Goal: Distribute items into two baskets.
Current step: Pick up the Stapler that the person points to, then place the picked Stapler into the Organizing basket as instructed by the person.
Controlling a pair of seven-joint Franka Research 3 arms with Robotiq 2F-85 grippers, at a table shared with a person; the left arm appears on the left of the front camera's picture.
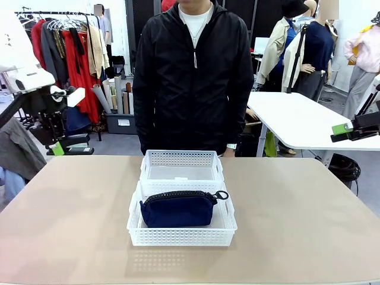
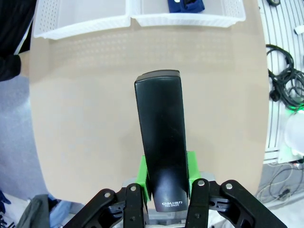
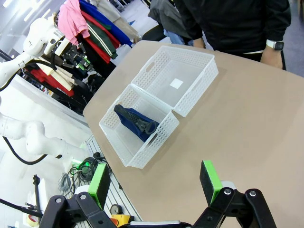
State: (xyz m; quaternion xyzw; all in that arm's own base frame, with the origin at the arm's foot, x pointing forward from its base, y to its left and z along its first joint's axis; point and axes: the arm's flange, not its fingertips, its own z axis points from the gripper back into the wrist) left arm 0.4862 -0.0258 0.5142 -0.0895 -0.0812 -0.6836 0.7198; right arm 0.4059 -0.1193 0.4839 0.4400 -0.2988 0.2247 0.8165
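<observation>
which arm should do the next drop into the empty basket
Left. Its gripper is shut on the black stapler, while the right gripper is open and holds nothing. The pouch already lies in the near basket.

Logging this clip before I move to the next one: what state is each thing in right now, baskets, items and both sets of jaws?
Near basket: on the table, holds the pouch.
Far basket: on the table, touching the near one, nothing inside.
Navy pouch: lying in the near basket, zipper closed.
Black stapler: clamped in the left gripper, above the table.
Left gripper: jaws shut on the stapler.
Right gripper: jaws open, holding nothing.
</observation>
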